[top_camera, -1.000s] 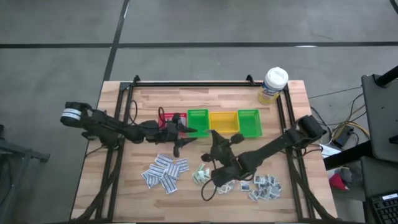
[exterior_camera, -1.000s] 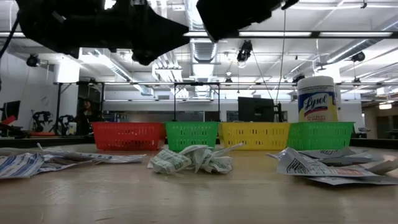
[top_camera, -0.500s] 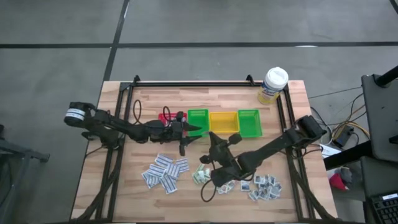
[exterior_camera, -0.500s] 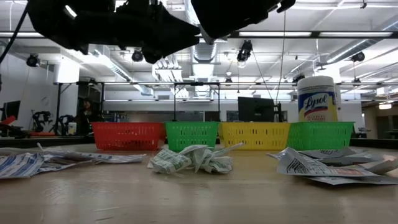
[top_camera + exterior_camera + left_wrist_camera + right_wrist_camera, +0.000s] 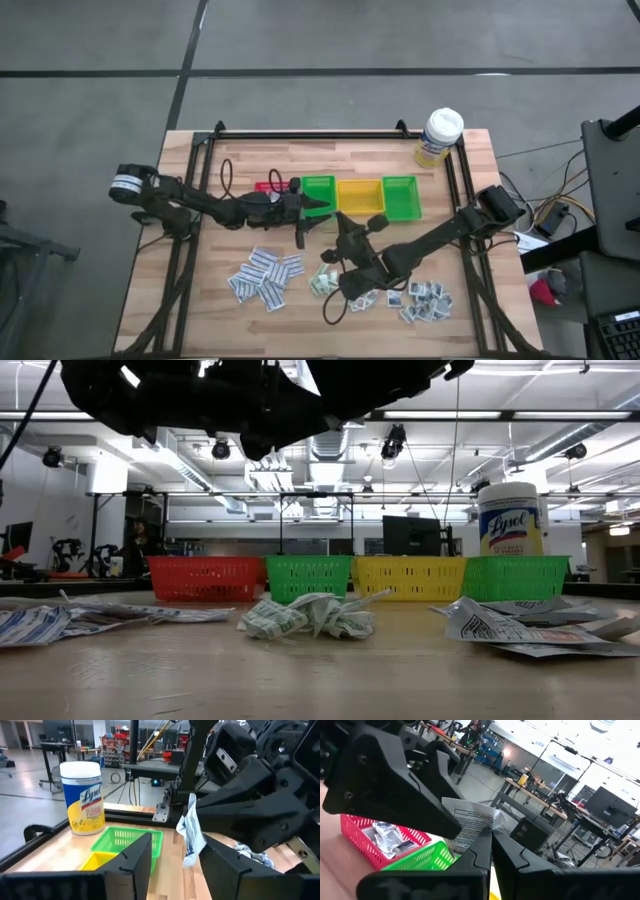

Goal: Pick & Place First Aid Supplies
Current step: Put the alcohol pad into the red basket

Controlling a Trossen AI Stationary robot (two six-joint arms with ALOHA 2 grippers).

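Observation:
My right gripper (image 5: 491,840) is shut on one white printed first aid packet (image 5: 190,834) and holds it in the air in front of the row of bins. My left gripper (image 5: 175,847) is open and points level at that packet, with one finger on each side just short of it. In the high view the two grippers meet near the first green bin (image 5: 318,192), the left (image 5: 310,207) coming from the table's left and the right (image 5: 338,218) from the near right. More packets lie in three heaps (image 5: 265,276) (image 5: 325,281) (image 5: 425,300) on the table. My right gripper pinches the packet between its two shut fingers at one end (image 5: 479,831). The printed remainder (image 5: 467,820) sticks out past the fingertips. The fingers come about level from the table's near right. The packet is crumpled, hangs loose (image 5: 189,851) and is clear of the table and bins.
A red bin (image 5: 268,188) with packets inside (image 5: 387,834), a yellow bin (image 5: 360,196) and a second green bin (image 5: 400,196) line up behind the grippers. A white-capped bottle (image 5: 440,136) stands at the far right corner. Black frame rails (image 5: 205,180) run along the table's edges.
My left gripper has moved toward the table's right and slightly up, closing on the packet held by my right gripper. It has stayed open.

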